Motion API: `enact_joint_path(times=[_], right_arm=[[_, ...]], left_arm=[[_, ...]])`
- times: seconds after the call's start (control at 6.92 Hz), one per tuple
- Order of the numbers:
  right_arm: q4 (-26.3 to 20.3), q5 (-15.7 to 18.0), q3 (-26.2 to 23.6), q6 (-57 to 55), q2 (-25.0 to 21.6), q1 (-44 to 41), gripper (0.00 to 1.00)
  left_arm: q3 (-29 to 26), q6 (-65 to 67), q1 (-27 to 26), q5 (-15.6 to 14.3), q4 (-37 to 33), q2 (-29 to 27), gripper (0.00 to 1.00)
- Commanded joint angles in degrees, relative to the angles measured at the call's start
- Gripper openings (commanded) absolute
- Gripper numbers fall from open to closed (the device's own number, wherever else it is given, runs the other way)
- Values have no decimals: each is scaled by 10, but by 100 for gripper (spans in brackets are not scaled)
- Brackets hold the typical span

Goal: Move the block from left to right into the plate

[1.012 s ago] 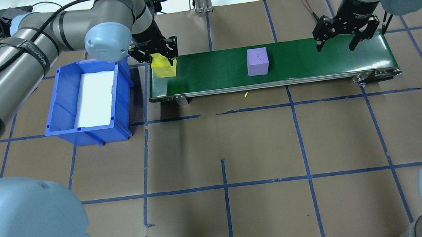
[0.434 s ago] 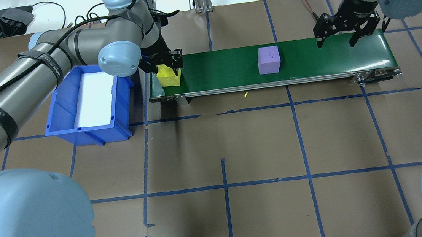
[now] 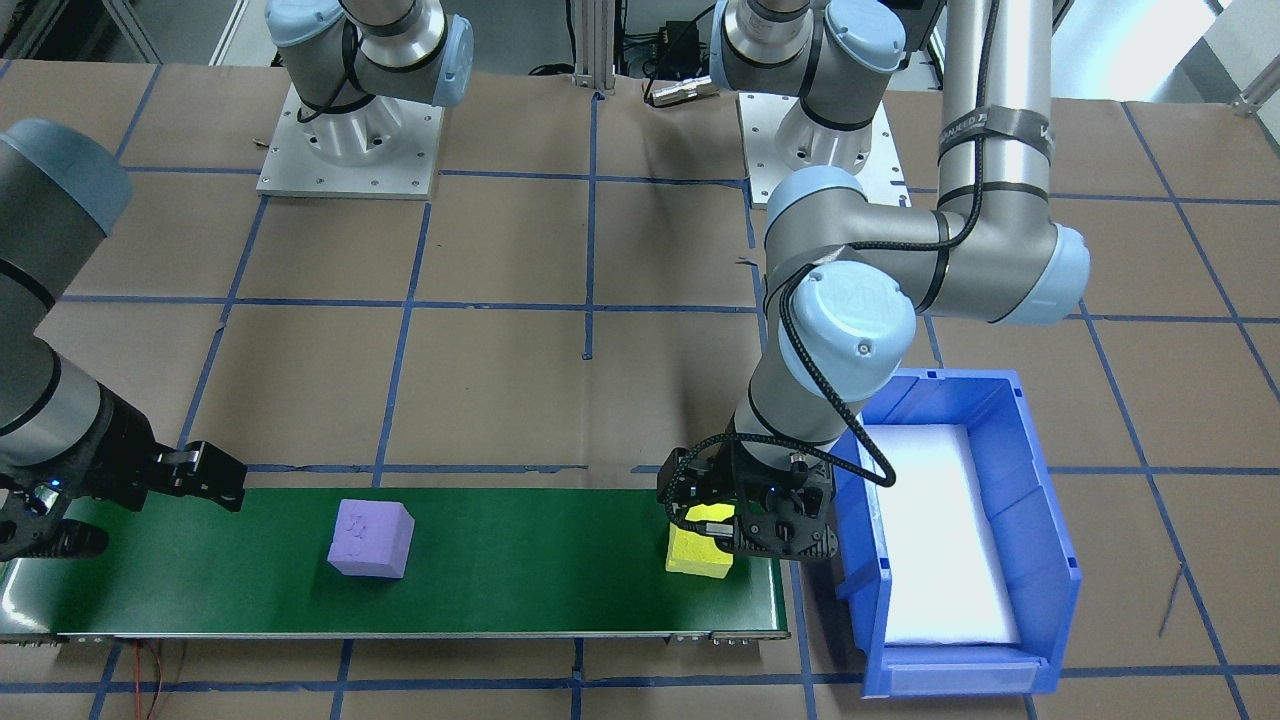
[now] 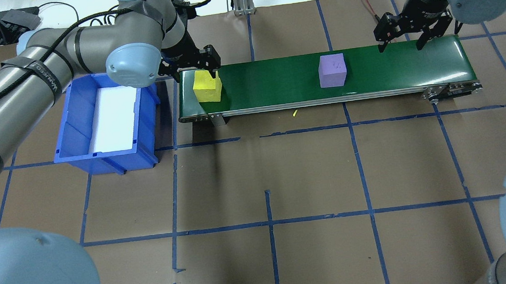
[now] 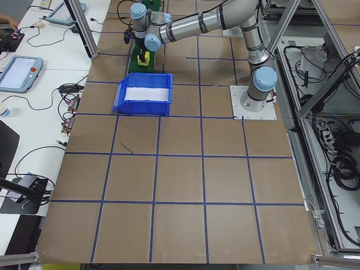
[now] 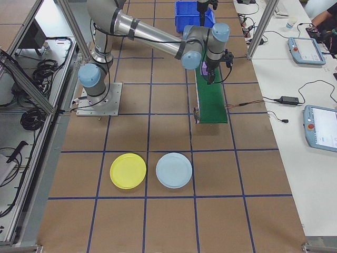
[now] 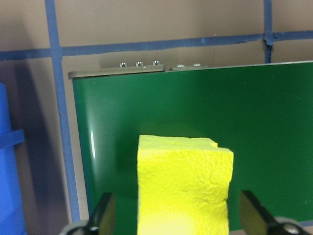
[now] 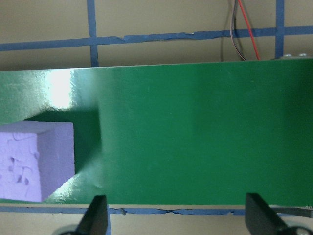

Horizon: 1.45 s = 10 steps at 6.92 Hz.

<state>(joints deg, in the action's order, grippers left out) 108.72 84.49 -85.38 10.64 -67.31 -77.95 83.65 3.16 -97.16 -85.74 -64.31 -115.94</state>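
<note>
A yellow block [image 4: 207, 85] rests on the left end of the green conveyor belt [image 4: 275, 78]. My left gripper [image 4: 196, 69] hangs open over its far side. In the left wrist view the fingers [image 7: 105, 215] straddle the yellow block [image 7: 183, 191] with a gap on each side. A purple block [image 4: 332, 70] sits further right on the belt. My right gripper [image 4: 401, 42] is open above the belt's right end, right of the purple block [image 8: 34, 161], and holds nothing. The yellow plate [image 6: 128, 170] lies on the table, seen only in the exterior right view.
A blue bin [image 4: 60, 131] with a white liner stands just left of the belt, close to my left arm. A light blue plate [image 6: 174, 169] lies beside the yellow one. Cables and tablets line the table's far edge.
Both blocks have shifted right along the belt. My left gripper has let go of the yellow block and still hangs over it. My right gripper moved slightly back.
</note>
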Motion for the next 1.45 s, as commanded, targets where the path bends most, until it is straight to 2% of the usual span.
enact_joint_path(times=[0.0, 0.14, 0.43, 0.58, 1.01, 1.3], right_arm=[[7, -61, 8, -18, 30, 0, 100], [21, -65, 8, -72, 33, -3, 100], [25, -109, 6, -83, 35, -10, 100], [25, -111, 5, -86, 36, -10, 100], [25, -108, 4, -55, 49, -9, 100], [25, -103, 5, -33, 64, -8, 100]], left_arm=[[-1, -2, 11, -3, -83, 73, 100], [-2, -2, 34, -18, -137, 122, 100], [12, -4, 60, -73, -270, 239, 100], [12, -14, 64, -72, -318, 265, 100], [17, -55, 59, -70, -318, 273, 100], [16, -104, 85, -68, -304, 276, 100]])
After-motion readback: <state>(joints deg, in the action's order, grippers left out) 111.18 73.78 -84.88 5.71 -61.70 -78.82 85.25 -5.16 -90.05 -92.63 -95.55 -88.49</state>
